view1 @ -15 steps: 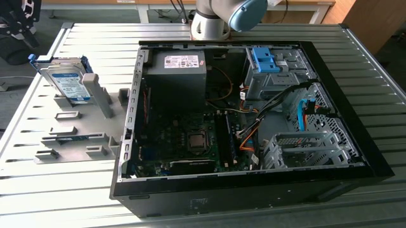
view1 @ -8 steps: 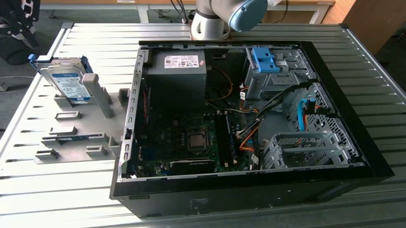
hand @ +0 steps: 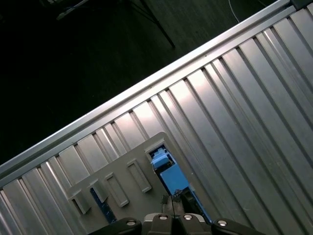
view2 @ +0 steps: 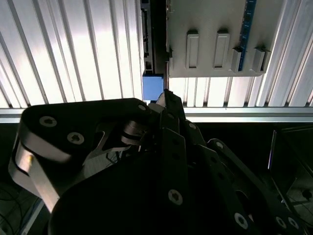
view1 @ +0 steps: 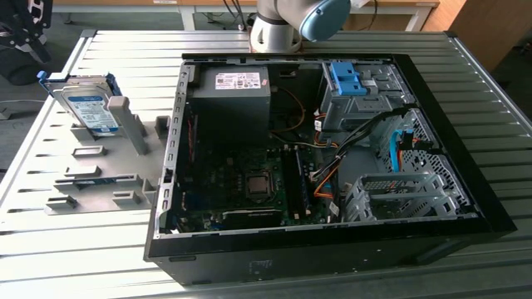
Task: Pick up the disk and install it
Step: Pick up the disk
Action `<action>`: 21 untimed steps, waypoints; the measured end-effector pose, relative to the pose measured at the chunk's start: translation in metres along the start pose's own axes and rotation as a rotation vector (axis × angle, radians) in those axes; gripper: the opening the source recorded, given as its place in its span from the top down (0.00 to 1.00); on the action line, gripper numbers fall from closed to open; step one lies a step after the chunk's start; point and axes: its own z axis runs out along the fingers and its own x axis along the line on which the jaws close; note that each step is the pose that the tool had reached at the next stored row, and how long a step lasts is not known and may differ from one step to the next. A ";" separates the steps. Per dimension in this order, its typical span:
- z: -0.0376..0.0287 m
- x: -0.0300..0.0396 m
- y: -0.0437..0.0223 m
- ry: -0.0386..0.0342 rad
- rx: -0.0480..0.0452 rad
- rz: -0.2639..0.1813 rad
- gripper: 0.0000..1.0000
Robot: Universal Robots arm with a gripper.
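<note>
The flat silver metal disk, with its white-and-blue label and blue plastic frame, stands on edge in a slot of the grey moulded holder plate. That plate lies on the ribbed aluminium table, towards the exterior view's left, beside the open black computer case.

In both wrist views your dark gripper hangs above the disk's blue upper edge and holds nothing. I cannot tell whether it is open or closed.

Expect the disk to be rigid and dense for its size. Its bare metal faces look smooth enough to slip under a weak pinch. It is probably sensitive to knocks, so treat it as fragile. The blue frame looks like thin plastic that may flex or pop off. The best hold seems to be across the two broad faces, at the middle of the part standing clear of the holder.
</note>
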 end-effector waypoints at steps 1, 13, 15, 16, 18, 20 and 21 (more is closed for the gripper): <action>0.0000 0.0000 0.0000 0.0000 0.0000 0.000 0.89; 0.0000 0.0000 0.0000 0.0015 -0.0007 -0.034 0.89; 0.0000 0.0000 0.0000 0.0019 -0.0011 -0.044 0.89; 0.0000 0.0000 0.0000 0.0021 -0.0012 -0.049 0.89; 0.0000 0.0000 0.0000 0.0026 -0.0015 -0.061 0.89; 0.0000 0.0000 0.0000 0.0032 -0.0018 -0.073 0.89; 0.0000 0.0000 0.0000 0.0034 -0.0019 -0.079 0.89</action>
